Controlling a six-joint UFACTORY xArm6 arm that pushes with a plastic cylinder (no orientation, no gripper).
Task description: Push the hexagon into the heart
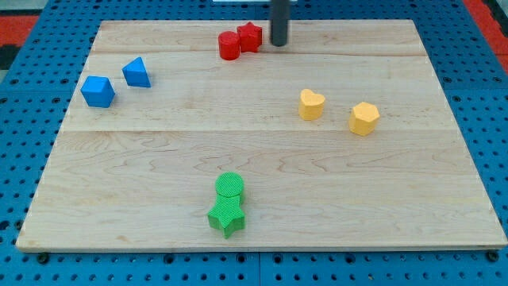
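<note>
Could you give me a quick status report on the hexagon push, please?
My tip at the view's top, beside the red star. Yellow hexagon sits apart, right of the yellow heart. Nothing between them.

Wooden board (262, 206) carries: red pair (238, 40), blue pair (115, 82), yellow heart (311, 104), yellow hexagon (364, 118), green pair (228, 205).

From my seat I see a pale wooden bench (262, 191) made of long planks, the seams running from the view's left to the view's right. Its surface is evenly lit, with soft, short shadows and no glare. Beyond every edge of the bench lies a blue perforated base (28, 171) with regular rows of small holes. Past the bench's far left corner and far right corner, a red perforated surface (24, 28) shows. No walls or windows fall inside the view.
</note>
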